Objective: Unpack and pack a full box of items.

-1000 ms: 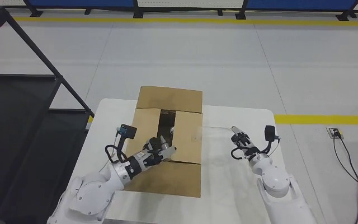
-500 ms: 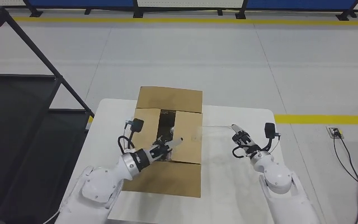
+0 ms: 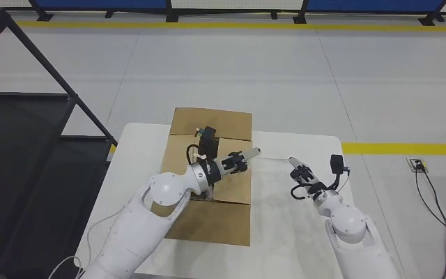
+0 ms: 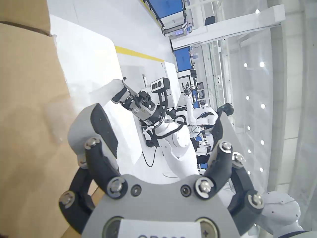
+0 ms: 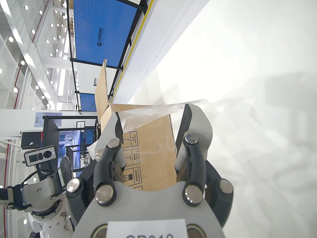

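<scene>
Left gripper (image 3: 252, 152), swung from the near flap, hovers across the cardboard box (image 3: 209, 222) mid-desk (image 3: 293, 237), fingers wide, empty; right gripper (image 3: 294, 163) beside it, fingers apart by clear tape strip (image 5: 153, 110); step judged unpacking, flap-opening; next move needs a flap-edge grip.

The right gripper (image 5: 153, 117) has its two fingers spread apart, pointing across the white table (image 5: 247, 87) at the cardboard box (image 5: 148, 149). A crumpled strip of clear tape (image 5: 158, 108) stretches across the gap from one fingertip to the other and appears to touch both, in front of the box's top edge. One box flap (image 5: 102, 87) lies folded outward on the far side. Beside the box, the other arm (image 5: 37, 192) shows its white wrist with a small camera (image 5: 39, 156). Behind stand blue panels (image 5: 99, 30) along a yellow floor line (image 5: 129, 55)
</scene>
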`<state>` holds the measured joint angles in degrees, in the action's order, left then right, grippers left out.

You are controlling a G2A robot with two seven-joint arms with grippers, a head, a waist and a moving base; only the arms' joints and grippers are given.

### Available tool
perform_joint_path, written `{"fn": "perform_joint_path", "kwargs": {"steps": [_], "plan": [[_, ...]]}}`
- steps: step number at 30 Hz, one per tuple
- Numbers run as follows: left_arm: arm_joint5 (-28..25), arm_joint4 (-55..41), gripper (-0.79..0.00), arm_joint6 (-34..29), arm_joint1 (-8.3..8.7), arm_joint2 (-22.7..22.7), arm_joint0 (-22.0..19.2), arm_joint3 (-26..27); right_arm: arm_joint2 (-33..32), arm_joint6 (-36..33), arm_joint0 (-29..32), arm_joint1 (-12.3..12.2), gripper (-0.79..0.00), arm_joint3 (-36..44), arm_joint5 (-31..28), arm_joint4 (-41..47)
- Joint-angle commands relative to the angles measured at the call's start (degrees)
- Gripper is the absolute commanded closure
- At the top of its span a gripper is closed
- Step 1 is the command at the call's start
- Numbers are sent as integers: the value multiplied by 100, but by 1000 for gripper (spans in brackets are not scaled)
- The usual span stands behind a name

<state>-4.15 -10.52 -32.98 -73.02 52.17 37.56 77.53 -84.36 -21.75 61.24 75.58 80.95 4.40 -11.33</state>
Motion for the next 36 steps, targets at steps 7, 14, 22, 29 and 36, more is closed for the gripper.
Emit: {"fn": "perform_joint_path", "kwargs": {"steps": [7,14,22,29,36], "plan": [[-172,-29,-785,385,-304,-530,-453,-977,9,6,-2,-20,-508,33,65,-11],[-335,-105,-785,384,-445,-620,-597,-1373,-10,24,42,-39,-585,107,184,-19],[-397,-76,-785,290,-523,-598,-625,-1528,-25,39,92,-58,-680,104,255,8],[-396,-31,-785,204,-575,-565,-609,-1630,-59,73,126,-73,-693,47,246,80],[-386,26,-785,148,-597,-472,-554,-1651,-147,162,174,-94,-730,53,283,134]]}}
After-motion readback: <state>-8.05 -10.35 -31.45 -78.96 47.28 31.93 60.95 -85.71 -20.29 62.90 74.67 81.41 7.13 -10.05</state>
